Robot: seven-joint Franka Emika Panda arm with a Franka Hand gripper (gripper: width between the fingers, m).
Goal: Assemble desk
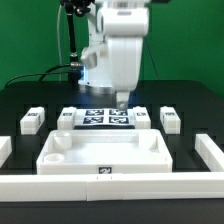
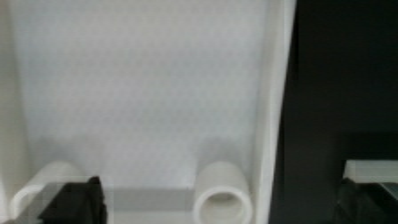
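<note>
The white desk top (image 1: 105,152) lies on the black table with its raised rim and round corner sockets facing up. Four white legs with tags lie in a row behind it: one far on the exterior view's left (image 1: 32,120), one left of centre (image 1: 68,117), one right of centre (image 1: 142,117) and one far right (image 1: 170,118). My gripper (image 1: 120,100) hangs above the top's far rim, right of centre, open and empty. In the wrist view the gripper (image 2: 222,208) straddles the desk top's rim, with a round socket (image 2: 222,197) between the dark fingertips (image 2: 71,200).
The marker board (image 1: 105,119) lies between the two middle legs. Low white border rails stand on the exterior view's left (image 1: 5,150), right (image 1: 210,150) and front (image 1: 110,190). Part of a white leg (image 2: 368,170) shows beside the top.
</note>
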